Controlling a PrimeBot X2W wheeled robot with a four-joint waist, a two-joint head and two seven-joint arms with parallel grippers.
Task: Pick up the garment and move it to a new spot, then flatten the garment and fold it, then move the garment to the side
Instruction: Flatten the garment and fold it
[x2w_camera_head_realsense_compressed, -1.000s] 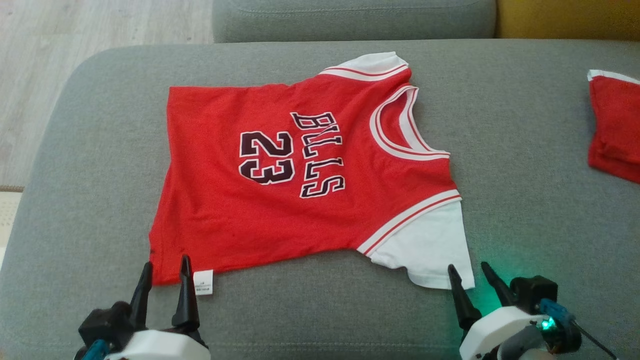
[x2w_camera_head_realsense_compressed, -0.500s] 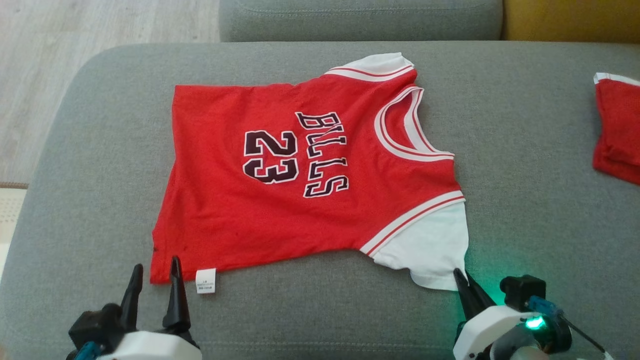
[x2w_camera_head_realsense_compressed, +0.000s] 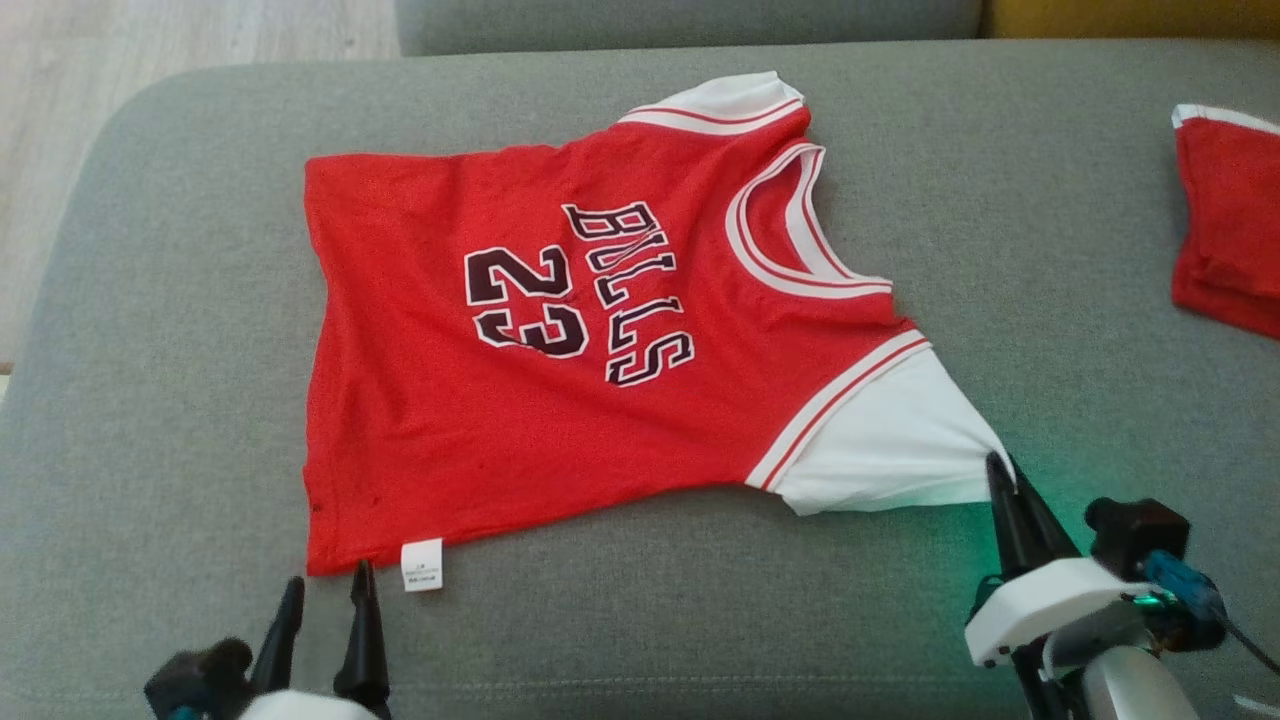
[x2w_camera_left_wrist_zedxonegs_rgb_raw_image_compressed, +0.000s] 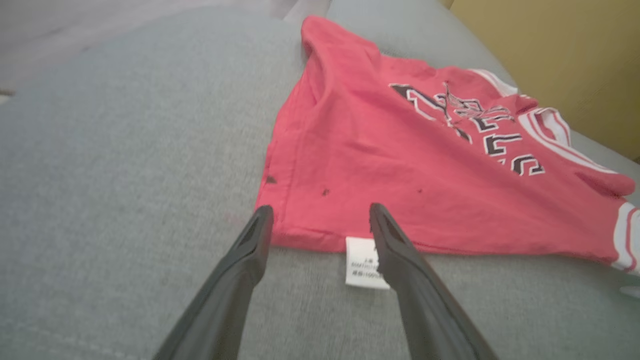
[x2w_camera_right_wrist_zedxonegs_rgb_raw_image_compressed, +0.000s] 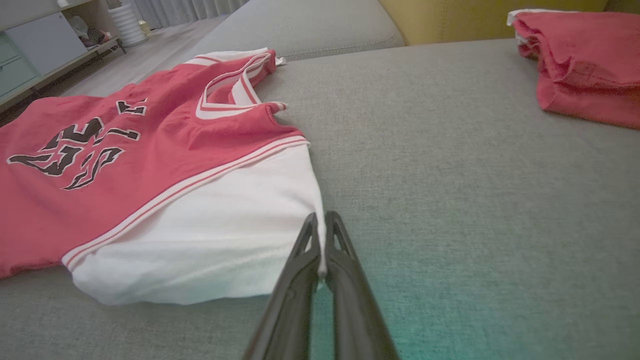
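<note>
The red jersey (x2w_camera_head_realsense_compressed: 520, 330) with black "BULLS 23" lettering lies spread on the grey cushion (x2w_camera_head_realsense_compressed: 150, 330), neck hole toward the right. Its white lining (x2w_camera_head_realsense_compressed: 880, 440) sticks out at the near right shoulder. My right gripper (x2w_camera_head_realsense_compressed: 1000, 470) is shut on the corner of that white lining (x2w_camera_right_wrist_zedxonegs_rgb_raw_image_compressed: 225, 225), pinching the cloth edge between its fingertips (x2w_camera_right_wrist_zedxonegs_rgb_raw_image_compressed: 320, 235). My left gripper (x2w_camera_head_realsense_compressed: 325, 590) stands open just short of the jersey's near left hem corner (x2w_camera_left_wrist_zedxonegs_rgb_raw_image_compressed: 300, 220), beside the white care label (x2w_camera_left_wrist_zedxonegs_rgb_raw_image_compressed: 364, 262), touching nothing.
A second plain red cloth (x2w_camera_head_realsense_compressed: 1225, 230) lies bunched at the cushion's far right (x2w_camera_right_wrist_zedxonegs_rgb_raw_image_compressed: 585, 65). A grey backrest and a yellow cushion run along the far side. Wooden floor shows beyond the cushion's left edge.
My right gripper closed on the white lining corner and pulled it out to the right, stretching that shoulder. The left gripper drew back slightly from the hem; the head camera also shifted.
</note>
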